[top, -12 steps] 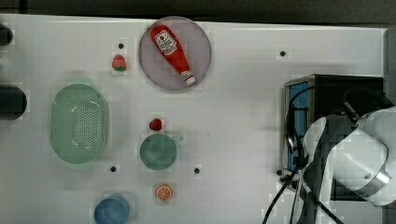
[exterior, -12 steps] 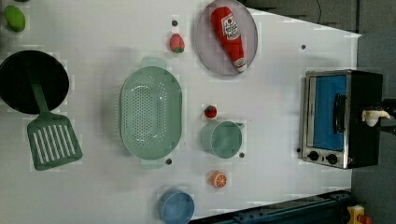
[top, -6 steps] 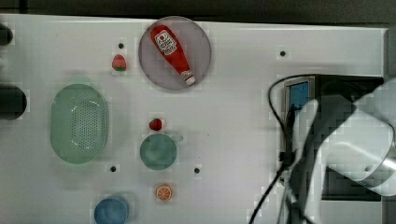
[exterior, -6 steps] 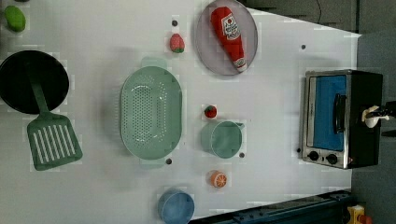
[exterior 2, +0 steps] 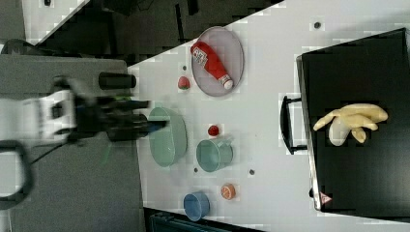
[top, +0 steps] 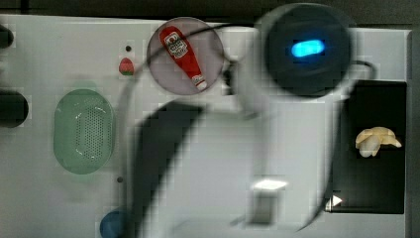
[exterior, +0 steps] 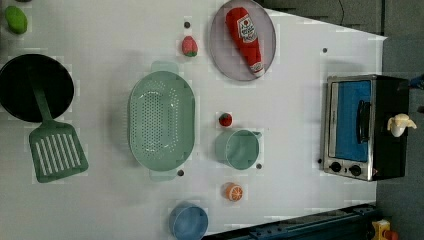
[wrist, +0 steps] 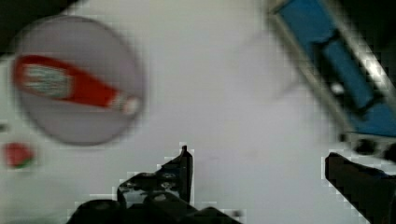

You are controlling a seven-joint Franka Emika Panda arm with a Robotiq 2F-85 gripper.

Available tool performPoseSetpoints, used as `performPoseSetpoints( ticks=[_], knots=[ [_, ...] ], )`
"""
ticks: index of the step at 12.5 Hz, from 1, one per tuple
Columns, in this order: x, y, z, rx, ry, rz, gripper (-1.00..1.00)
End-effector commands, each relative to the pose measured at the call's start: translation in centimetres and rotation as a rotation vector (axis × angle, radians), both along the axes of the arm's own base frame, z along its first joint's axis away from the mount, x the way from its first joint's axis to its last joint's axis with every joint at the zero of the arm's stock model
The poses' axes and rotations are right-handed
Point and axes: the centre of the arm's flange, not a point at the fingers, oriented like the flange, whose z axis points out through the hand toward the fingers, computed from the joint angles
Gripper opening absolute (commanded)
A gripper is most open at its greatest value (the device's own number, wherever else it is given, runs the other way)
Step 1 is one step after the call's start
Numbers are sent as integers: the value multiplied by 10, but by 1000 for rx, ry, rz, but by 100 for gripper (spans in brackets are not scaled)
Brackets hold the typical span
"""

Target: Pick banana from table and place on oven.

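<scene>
Banana on the oven, job looks done!

Left to right in the top view: table (top: pixel 198 148) strewn with the untouched colander (top: pixel 84 131) and ketchup bottle (top: pixel 182 55), then the oven (top: pixel 376 193) with the banana (top: pixel 377 140) resting on its black top. Gripper (wrist: pixel 261 172) spread wide, holding nothing, over bare white. Compared with a moment ago: arm swung well across the table, off the oven.
</scene>
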Motion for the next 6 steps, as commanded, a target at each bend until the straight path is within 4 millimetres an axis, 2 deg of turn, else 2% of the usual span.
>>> performPoseSetpoints(
  ticks=[1,3,6],
  knots=[
    [-19,45,25,42,-24,-187,100],
    [-29,45,26,38,28,-189,100],
    [-28,45,23,37,35,-189,100]
  ],
)
